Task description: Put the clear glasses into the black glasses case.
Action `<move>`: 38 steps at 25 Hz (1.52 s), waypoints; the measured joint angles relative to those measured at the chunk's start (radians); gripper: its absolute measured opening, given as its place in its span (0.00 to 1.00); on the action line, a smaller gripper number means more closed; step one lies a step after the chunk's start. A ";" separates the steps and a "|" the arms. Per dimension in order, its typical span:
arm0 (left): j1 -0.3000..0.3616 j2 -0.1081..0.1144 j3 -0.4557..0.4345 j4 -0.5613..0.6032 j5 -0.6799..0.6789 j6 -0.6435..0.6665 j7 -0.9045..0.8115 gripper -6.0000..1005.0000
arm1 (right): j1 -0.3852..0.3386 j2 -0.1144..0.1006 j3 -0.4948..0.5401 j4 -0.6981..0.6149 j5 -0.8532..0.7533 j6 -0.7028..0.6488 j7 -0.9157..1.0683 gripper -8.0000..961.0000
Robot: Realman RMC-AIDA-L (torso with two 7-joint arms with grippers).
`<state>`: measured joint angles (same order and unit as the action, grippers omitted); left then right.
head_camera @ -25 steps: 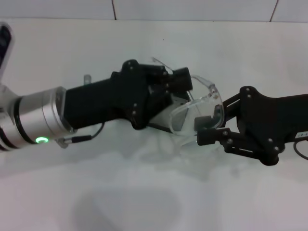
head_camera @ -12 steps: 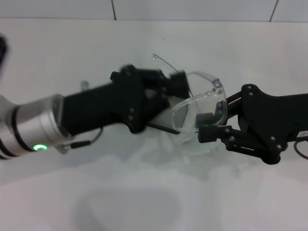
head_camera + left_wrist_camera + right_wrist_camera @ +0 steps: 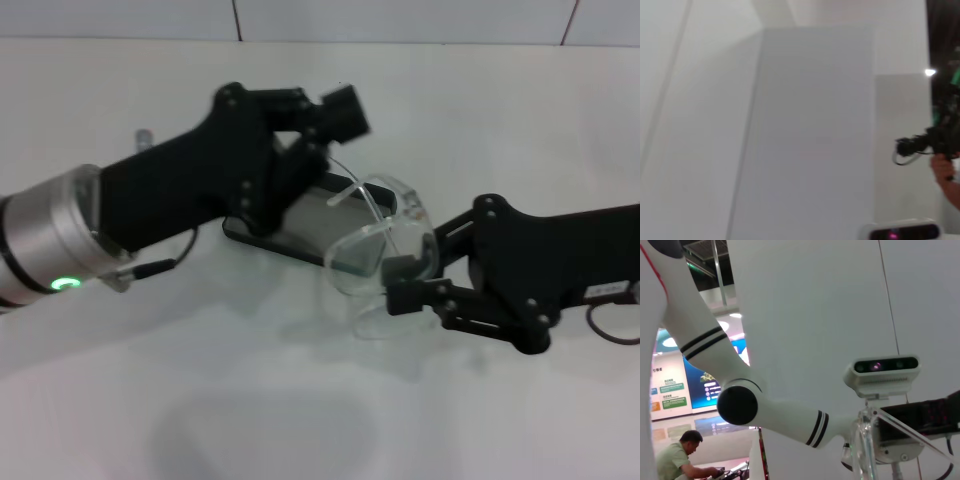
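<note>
Mid-counter, the right gripper (image 3: pixel 408 283) pinches the clear glasses (image 3: pixel 380 245) over the black glasses case (image 3: pixel 300 225). Left gripper (image 3: pixel 335 115) hovers beside them; I cannot tell its finger spread.

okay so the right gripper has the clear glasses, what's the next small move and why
Probably carry the clear glasses a little toward the black glasses case and lower them. The right gripper holds them beside it above the table; the left gripper sits over the case.

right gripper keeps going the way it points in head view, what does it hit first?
Probably the black glasses case. The right gripper, shut on the clear glasses, points toward the left gripper side; the case lies just beyond the lenses. Depth is unclear.
</note>
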<state>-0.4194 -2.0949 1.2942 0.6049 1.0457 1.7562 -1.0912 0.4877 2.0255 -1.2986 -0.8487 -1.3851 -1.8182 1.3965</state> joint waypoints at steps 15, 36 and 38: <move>-0.021 0.000 0.090 -0.010 0.002 -0.005 0.019 0.07 | 0.048 0.001 -0.006 0.053 0.033 0.017 0.000 0.13; 0.019 0.004 0.029 -0.012 -0.079 -0.007 0.025 0.07 | 0.034 -0.001 -0.003 0.059 0.061 0.013 -0.005 0.13; 0.030 0.004 -0.016 -0.012 -0.082 -0.007 0.025 0.07 | 0.023 -0.001 -0.002 0.059 0.083 0.005 -0.010 0.12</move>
<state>-0.3899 -2.0911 1.2778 0.5926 0.9639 1.7490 -1.0665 0.5108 2.0243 -1.3010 -0.7900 -1.3023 -1.8132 1.3863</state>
